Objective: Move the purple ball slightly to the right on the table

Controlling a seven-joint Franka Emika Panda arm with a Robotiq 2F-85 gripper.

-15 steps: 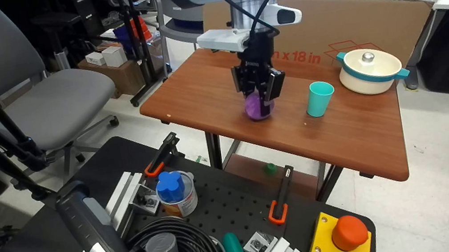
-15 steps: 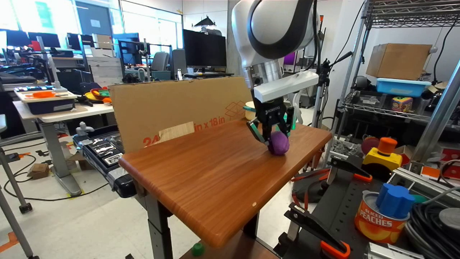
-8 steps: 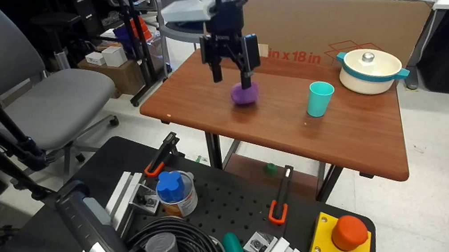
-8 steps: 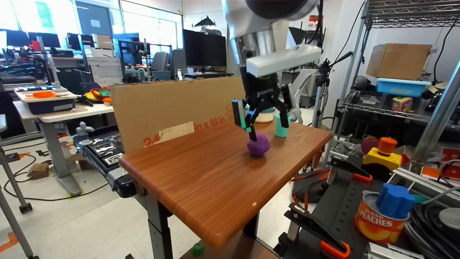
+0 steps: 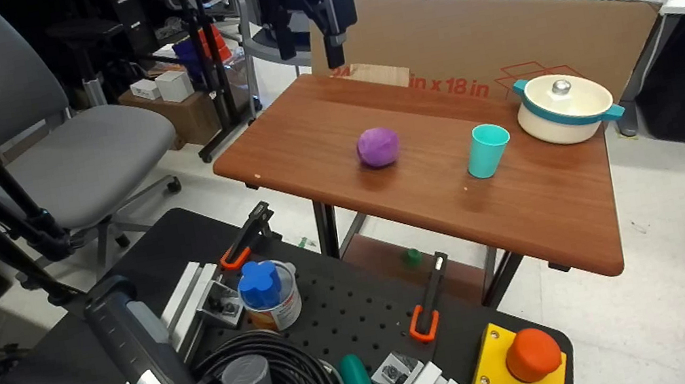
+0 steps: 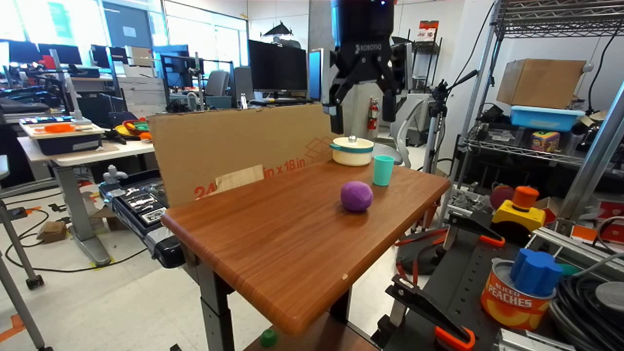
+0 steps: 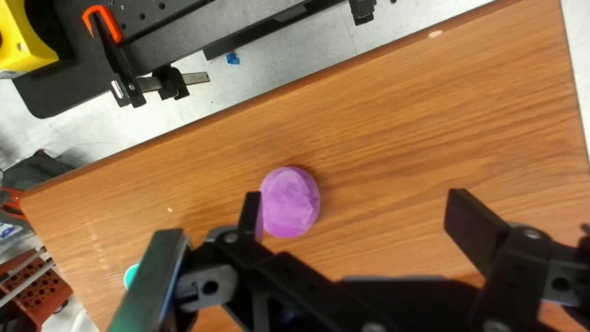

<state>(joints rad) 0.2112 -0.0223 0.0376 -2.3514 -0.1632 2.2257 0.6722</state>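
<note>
On your counter (image 6: 273,234), the purple ball (image 6: 356,196) sits near the teal cup (image 6: 383,170). Your end effector (image 6: 363,119) hangs high, spread and empty. Likely light, perhaps soft: pinch the ball gently across its middle.

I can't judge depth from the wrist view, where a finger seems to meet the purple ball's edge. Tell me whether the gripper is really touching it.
Observer: It is not; in both exterior views the open gripper hangs well above the purple ball, clear of it.
Operator: Good. Now identify the sliver of teal at the lower left of my picture.
Observer: That is a teal cup, standing upright on the table.
Operator: Name whatever stands near the cup that my view leaves out.
Observer: A lidded cream pot, visible in both exterior views.
</note>
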